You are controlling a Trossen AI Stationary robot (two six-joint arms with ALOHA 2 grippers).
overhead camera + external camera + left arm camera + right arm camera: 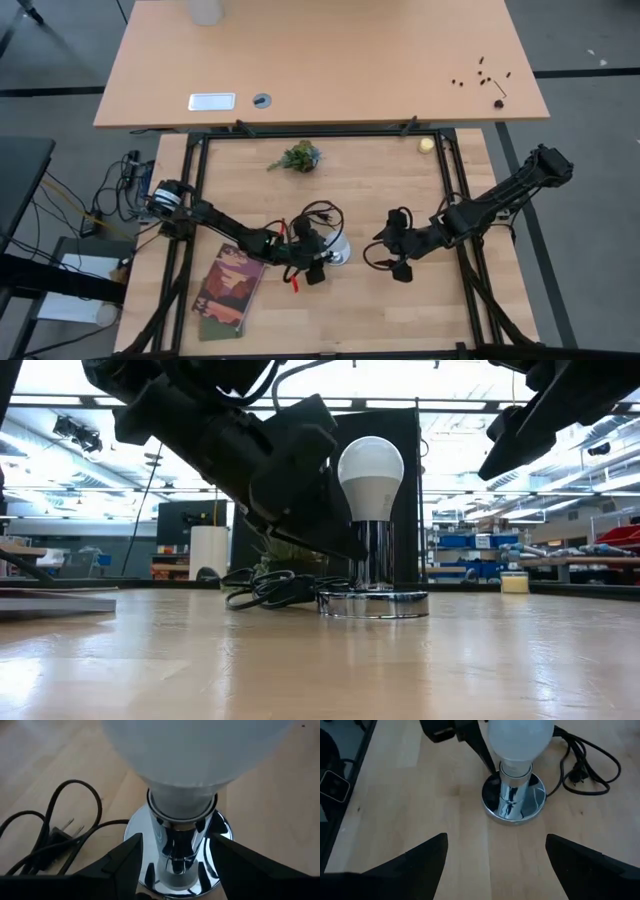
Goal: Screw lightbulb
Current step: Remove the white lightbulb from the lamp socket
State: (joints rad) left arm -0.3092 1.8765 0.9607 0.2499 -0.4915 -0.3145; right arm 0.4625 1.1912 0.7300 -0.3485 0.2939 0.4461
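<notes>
The lightbulb (371,476) stands upright in a chrome socket stand (372,600) on the wooden table (400,310); no writing is readable on either. A coiled black cord (587,762) lies just beside the base, a book (230,290) farther left. The left gripper (175,865) straddles the socket post below the bulb, fingers spread and not touching it. The right gripper (495,865) hovers nearby, spread wide, empty.
</notes>
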